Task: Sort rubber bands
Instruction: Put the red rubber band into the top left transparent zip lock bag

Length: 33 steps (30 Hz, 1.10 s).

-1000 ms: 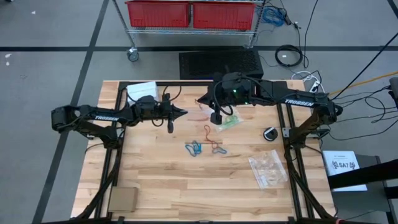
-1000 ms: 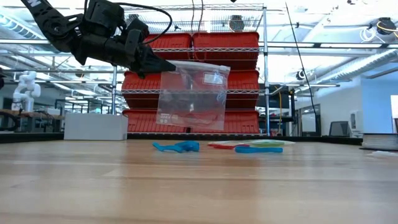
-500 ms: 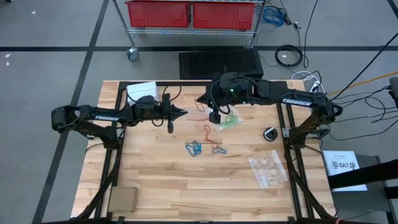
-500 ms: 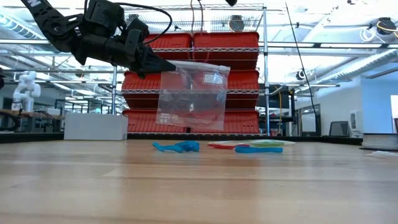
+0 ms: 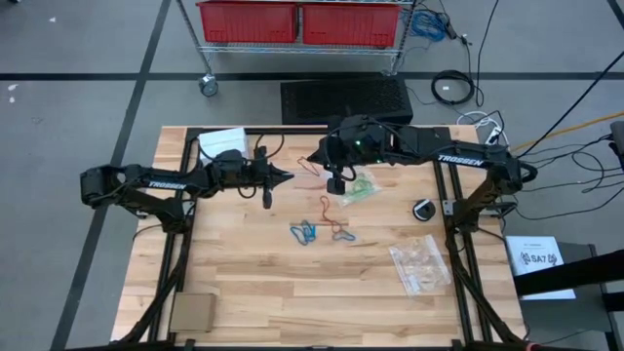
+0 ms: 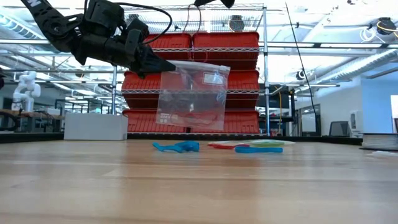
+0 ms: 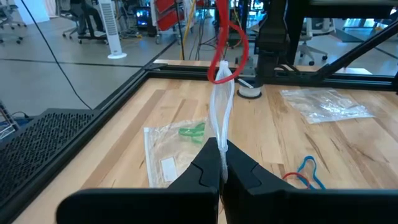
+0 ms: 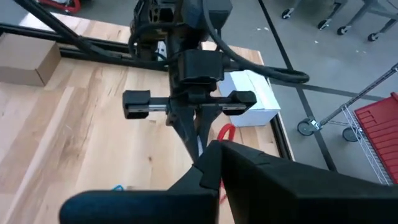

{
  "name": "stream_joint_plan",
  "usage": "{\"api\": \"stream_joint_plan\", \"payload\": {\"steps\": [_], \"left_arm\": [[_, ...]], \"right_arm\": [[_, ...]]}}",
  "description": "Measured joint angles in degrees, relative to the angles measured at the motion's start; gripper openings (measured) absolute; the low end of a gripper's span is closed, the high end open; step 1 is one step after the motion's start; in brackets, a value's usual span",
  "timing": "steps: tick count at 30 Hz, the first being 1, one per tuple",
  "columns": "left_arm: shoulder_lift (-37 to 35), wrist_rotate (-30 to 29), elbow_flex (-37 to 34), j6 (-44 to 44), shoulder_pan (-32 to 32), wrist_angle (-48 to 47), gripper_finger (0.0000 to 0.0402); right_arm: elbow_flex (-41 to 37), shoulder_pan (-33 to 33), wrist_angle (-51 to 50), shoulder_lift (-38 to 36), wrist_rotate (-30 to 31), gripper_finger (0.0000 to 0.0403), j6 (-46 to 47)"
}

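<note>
My left gripper is shut on a clear plastic bag, which hangs over the table's far middle. My right gripper stands shut above the bag's far end, at the top edge of the low view. A red rubber band dangles from it. Loose rubber bands lie flat on the table: blue ones and a red one. My left gripper pinches the bag's top edge at one upper corner between its two fingers. They lie about level and come from the table's left. The bag hangs below, clear of the table. My right gripper holds the red rubber band by its upper end, hidden by the fingers. They slant down from the table's right. The band hangs slack, its lower loop at the bag's top edge.
A clear bag with green bands lies flat under the right arm. Another clear bag lies near the right edge, beside a small black round thing. A white box sits far left and a cardboard box near left.
My right gripper has sunk a little and crept toward the left gripper, so that it now shows at the top of the low view. The bag and my left gripper have kept still.
</note>
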Motion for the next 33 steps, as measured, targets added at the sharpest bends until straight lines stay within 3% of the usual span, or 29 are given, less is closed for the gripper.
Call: {"api": "stream_joint_plan", "payload": {"steps": [33], "left_arm": [[0.00,0.00,0.00,0.02,-0.02,-0.04,0.0002]], "right_arm": [[0.00,-0.22,-4.57,1.16,-2.75,0.0000,-2.93]]}}
